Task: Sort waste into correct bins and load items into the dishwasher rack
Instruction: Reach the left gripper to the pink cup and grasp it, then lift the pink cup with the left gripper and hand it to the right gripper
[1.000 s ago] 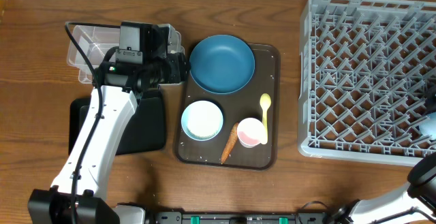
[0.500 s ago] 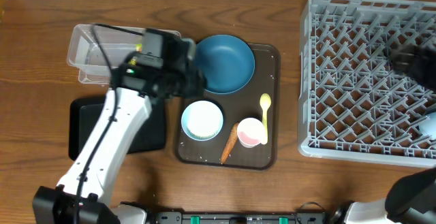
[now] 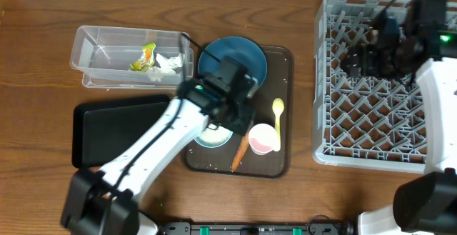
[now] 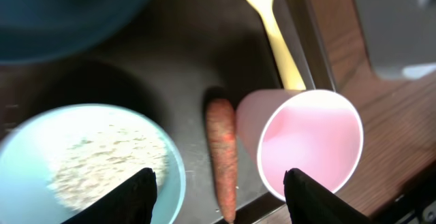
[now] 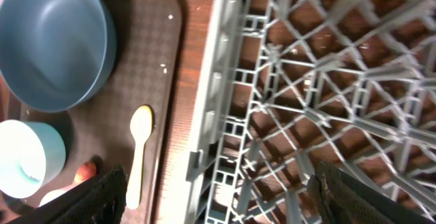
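Carrot (image 4: 222,152) lies on brown tray (image 4: 184,67) beneath my left gripper (image 4: 221,191), fingers spread, empty. Pink cup (image 4: 310,139) upright just beside it; bowl (image 4: 172,157) holding rice (image 4: 102,166) opposite. Yellow spoon (image 4: 272,26) and blue plate (image 4: 61,6) beyond. My right gripper (image 5: 221,197), spread and empty, hangs above grey rack (image 5: 327,67)

The left arm (image 3: 161,136) hides most of the white bowl (image 3: 213,140); the frame edge crops the dishwasher rack (image 3: 371,124).

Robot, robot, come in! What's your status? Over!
Left tool open, above carrot. Right tool open, empty, over rack. Pink cup crowding carrot's side. Over.
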